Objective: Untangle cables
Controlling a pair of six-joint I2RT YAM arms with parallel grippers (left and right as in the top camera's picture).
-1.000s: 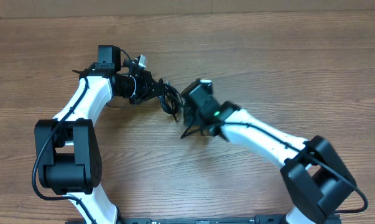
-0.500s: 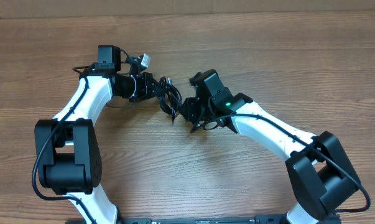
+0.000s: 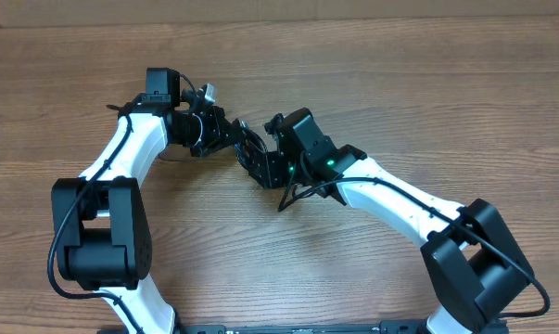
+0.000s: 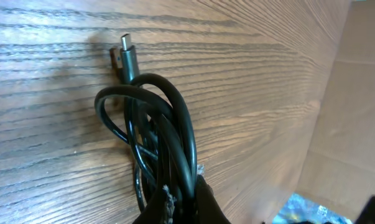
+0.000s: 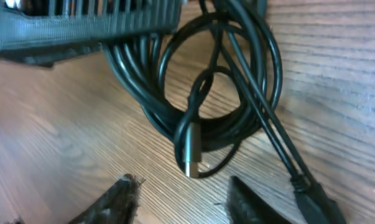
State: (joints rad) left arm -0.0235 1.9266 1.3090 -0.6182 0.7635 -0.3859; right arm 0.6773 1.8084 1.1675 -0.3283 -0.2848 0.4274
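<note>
**Left arm** (image 3: pixel 131 148): elbow bent, forearm reaching right. The left end effector (image 3: pixel 233 137) is pressed together, pinching the cables (image 3: pixel 253 153), which sit bunched mid-bench (image 3: pixel 400 83).

**Right arm** (image 3: pixel 400 209): stretched leftward across the bench. The right end effector (image 3: pixel 268 172) is spread, gripping nothing, just beside the bundle.

**Left wrist view only:** loops (image 4: pixel 168 124) run out from the pinch, with a silver-tipped plug (image 4: pixel 128 53) held up above the wood beyond them.

**Right wrist view only:** the coil (image 5: pixel 237 93) lies in rings with a grey plug (image 5: pixel 190 149) inside it. The parted fingers (image 5: pixel 122 199) stand clear of the cords.

**Change since a second ago:** the right end effector has drawn up nearer the bundle. The left arm is unmoved.
</note>
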